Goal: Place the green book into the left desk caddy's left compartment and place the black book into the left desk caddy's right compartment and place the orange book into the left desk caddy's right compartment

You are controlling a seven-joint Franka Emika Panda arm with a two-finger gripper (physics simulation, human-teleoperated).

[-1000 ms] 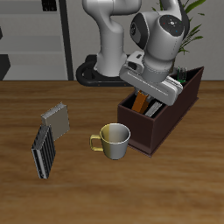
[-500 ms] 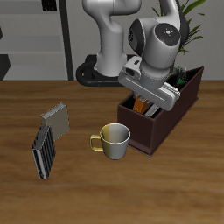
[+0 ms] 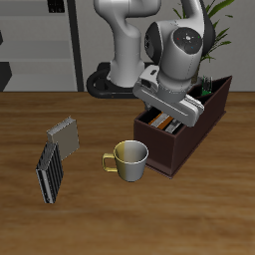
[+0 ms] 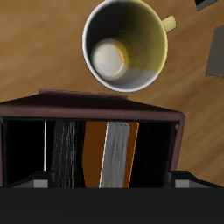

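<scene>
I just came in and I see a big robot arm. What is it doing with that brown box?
The robot arm is putting books away in the left desk caddy. Its gripper hangs just above the right compartment, holding nothing. The black book and the orange book already stand inside, side by side. The green book peeks out at the taller end. A yellow mug sits on the table in front of the caddy.

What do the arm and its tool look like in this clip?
The arm is glossy white with rounded segments, dark grey at the joints, on a black base. The wrist is a bulbous light-grey housing. The tool hangs from a flat white-grey bar with dark trim. No cables are visible.
</scene>
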